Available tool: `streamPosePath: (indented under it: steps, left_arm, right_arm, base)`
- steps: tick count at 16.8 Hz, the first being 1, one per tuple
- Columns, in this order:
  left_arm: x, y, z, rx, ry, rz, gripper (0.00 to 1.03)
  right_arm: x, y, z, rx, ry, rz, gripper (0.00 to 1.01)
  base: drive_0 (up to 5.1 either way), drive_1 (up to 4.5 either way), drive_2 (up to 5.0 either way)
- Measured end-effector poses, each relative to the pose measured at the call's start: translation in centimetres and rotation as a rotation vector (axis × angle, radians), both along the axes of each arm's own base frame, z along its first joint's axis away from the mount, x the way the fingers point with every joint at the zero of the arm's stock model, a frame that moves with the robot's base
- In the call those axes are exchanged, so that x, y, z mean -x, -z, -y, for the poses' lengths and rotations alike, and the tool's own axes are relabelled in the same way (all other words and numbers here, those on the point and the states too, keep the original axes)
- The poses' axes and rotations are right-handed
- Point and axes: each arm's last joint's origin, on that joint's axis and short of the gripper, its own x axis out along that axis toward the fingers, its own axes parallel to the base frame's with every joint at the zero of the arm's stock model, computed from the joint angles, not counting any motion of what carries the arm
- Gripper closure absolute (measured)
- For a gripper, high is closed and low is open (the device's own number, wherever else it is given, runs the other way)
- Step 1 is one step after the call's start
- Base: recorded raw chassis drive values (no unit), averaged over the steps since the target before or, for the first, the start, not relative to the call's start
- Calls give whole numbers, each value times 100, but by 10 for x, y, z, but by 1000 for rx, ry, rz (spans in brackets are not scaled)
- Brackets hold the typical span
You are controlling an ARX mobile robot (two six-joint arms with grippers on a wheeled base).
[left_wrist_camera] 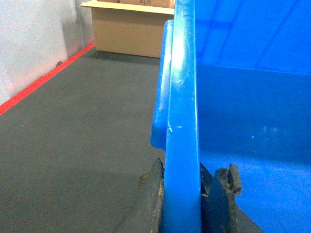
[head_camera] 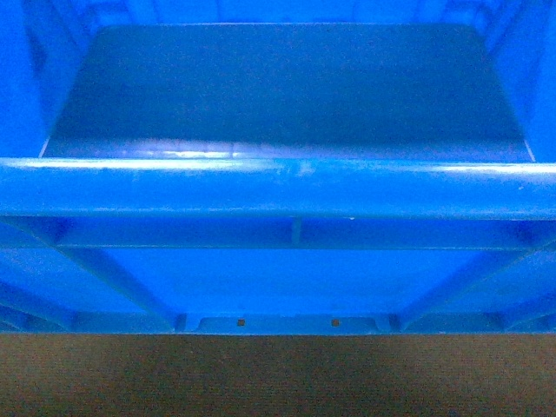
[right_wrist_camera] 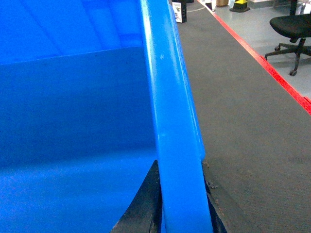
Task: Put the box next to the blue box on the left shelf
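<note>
head: box [head_camera: 278, 187] only | wrists: both claws clamp rims

Box [head_camera: 278, 187] cropped top, left and right in head view; both grippers cut off btm edge

Only partial dark print on cardboard box [left_wrist_camera: 146, 4] at top of left wrist view, cut off by edge, unreadable; no legible text elsewhere
</note>
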Motion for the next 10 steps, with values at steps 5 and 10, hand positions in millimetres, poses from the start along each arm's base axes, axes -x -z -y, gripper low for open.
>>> streamPosePath:
  steps: [5, 10]
  left_arm:
    - [0, 0, 0, 0, 0, 0, 92]
    - [0, 0, 0, 0, 0, -1, 92]
  right_arm:
    - [0, 0, -1, 1, -4, -1, 88]
    - [0, 0, -1, 2, -2, -1, 88]
  base:
    - [-184, -184, -184]
    - [-162, -162, -162]
